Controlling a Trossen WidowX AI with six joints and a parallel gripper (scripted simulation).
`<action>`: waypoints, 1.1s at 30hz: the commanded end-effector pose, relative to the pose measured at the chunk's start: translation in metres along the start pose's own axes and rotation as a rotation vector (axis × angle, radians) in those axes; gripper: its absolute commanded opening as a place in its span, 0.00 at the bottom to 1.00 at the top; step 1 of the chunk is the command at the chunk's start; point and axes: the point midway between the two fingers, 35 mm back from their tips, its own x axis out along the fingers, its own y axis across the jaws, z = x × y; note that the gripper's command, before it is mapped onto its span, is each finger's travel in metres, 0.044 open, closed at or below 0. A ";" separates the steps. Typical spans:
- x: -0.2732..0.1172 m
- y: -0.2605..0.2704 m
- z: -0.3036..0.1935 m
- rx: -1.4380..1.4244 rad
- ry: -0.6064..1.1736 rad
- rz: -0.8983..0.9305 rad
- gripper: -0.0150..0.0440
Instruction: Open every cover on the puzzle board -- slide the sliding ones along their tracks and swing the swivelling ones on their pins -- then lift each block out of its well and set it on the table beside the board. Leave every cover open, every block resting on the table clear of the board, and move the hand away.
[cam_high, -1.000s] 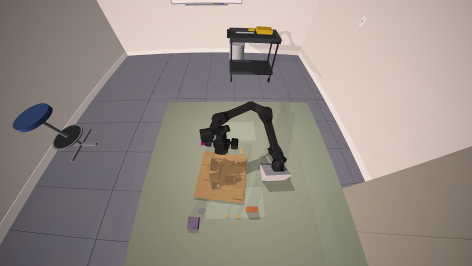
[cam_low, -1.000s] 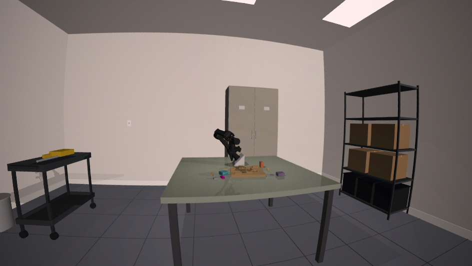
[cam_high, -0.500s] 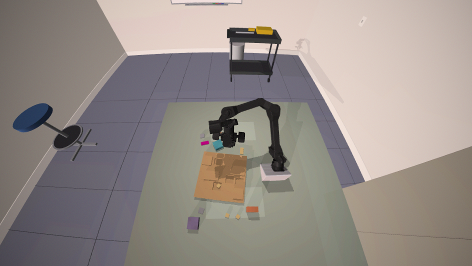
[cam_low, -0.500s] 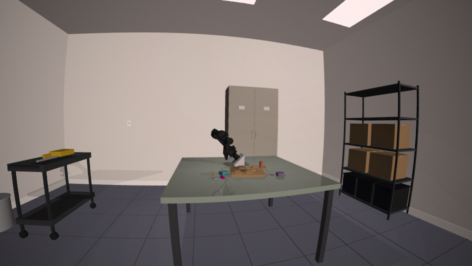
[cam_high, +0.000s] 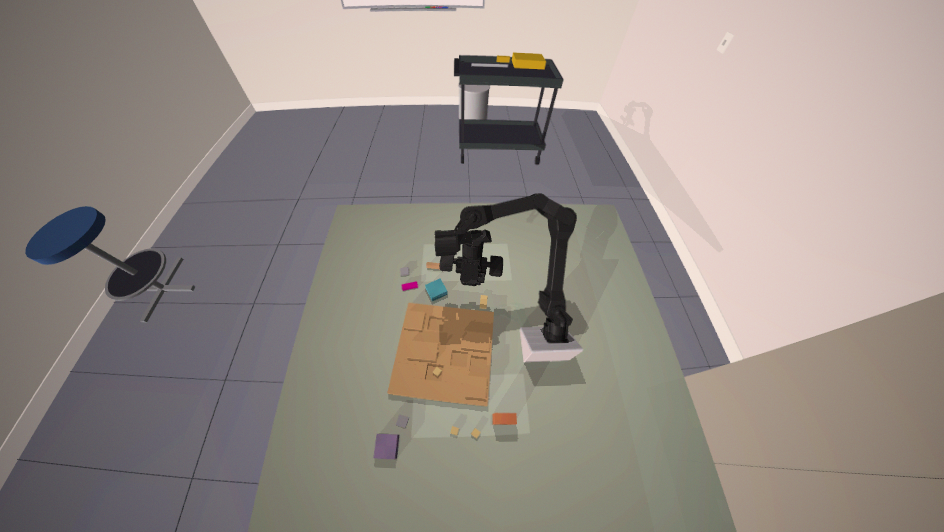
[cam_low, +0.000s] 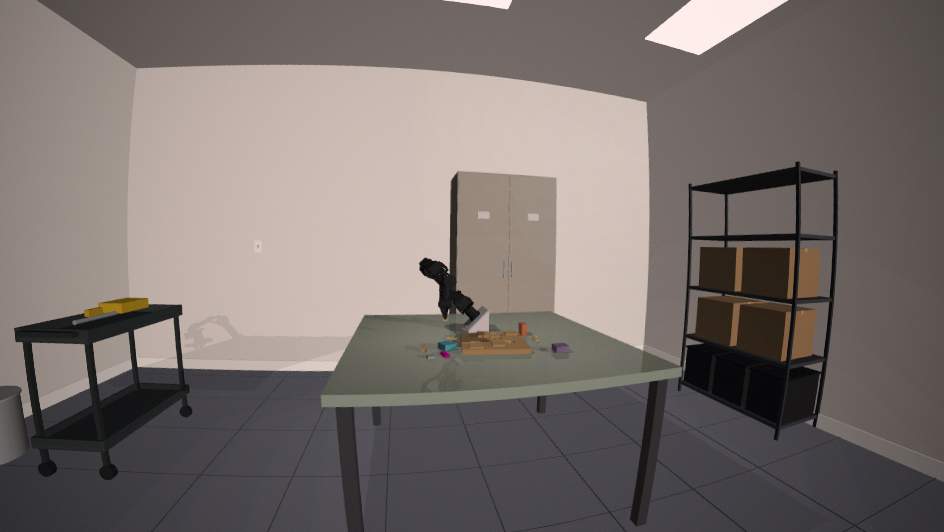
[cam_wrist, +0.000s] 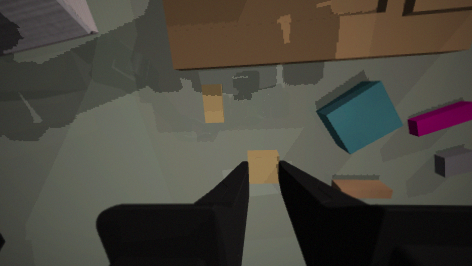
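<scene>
The wooden puzzle board (cam_high: 404, 383) (cam_low: 495, 351) (cam_wrist: 215, 50) lies on the green table (cam_high: 594, 462). Its covers are the same wood colour, and arm shadow darkens the far part, so their positions are hard to tell. A tan block (cam_high: 436, 372) sits at a square well in the near half. My gripper (cam_high: 471, 282) (cam_low: 445, 318) (cam_wrist: 262, 167) is shut on another tan block, above the table beyond the board's far edge. A tan block (cam_high: 483, 300) (cam_wrist: 214, 111) rests on the table just off that edge. Two more tan blocks (cam_high: 454, 431) (cam_high: 475, 434) lie off the near edge.
Beyond the board lie a teal block (cam_high: 436, 289) (cam_wrist: 362, 117), a magenta bar (cam_high: 409, 286) (cam_wrist: 440, 118), a grey piece (cam_high: 404, 271) and a peach piece (cam_high: 432, 265) (cam_wrist: 362, 189). On the near side are a purple block (cam_high: 386, 446), a grey piece (cam_high: 402, 421) and an orange block (cam_high: 504, 418).
</scene>
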 end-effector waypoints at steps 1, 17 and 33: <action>0.003 0.002 -0.001 -0.006 0.003 0.002 0.39; 0.029 -0.002 0.001 -0.005 -0.002 0.003 0.39; 0.055 -0.003 0.001 -0.005 -0.004 0.002 0.39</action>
